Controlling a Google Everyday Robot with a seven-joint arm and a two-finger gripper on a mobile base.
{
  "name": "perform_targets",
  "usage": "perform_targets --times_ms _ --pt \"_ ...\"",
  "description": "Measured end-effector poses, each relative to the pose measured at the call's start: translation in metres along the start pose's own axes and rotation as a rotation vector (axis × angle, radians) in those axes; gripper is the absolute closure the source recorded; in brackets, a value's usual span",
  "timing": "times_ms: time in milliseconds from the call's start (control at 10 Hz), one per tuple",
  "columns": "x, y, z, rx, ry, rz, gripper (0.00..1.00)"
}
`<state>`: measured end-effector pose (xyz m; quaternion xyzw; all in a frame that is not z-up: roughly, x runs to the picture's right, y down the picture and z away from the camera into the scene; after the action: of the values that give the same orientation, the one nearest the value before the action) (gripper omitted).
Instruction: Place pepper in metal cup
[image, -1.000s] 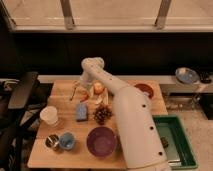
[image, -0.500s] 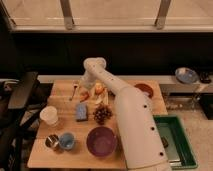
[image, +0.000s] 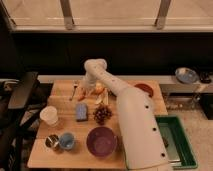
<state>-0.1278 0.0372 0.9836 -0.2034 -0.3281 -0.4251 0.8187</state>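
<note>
Camera view: gripper (image: 83, 91) clenched on the pepper (image: 80, 95) near the table (image: 62, 91) back edge.

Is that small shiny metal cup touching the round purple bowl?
Apart. The camera view shows the light blue cup standing between the metal cup and the purple bowl. The gripper is farther back, beside the round orange fruit.

Dim indoor light, soft overall blur
</note>
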Motion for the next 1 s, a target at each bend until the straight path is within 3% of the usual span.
perform_targets --times_ms 300,500,800,1000 --pt "-0.008 0.000 -0.028 0.014 0.048 -0.019 1.00" --pt "-0.025 -0.007 -0.068 0.052 0.074 -0.055 1.00" --pt "-0.059 -0.002 -0.103 0.090 0.075 -0.111 1.00" --pt "-0.094 0.006 -0.108 0.100 0.059 -0.158 1.00"
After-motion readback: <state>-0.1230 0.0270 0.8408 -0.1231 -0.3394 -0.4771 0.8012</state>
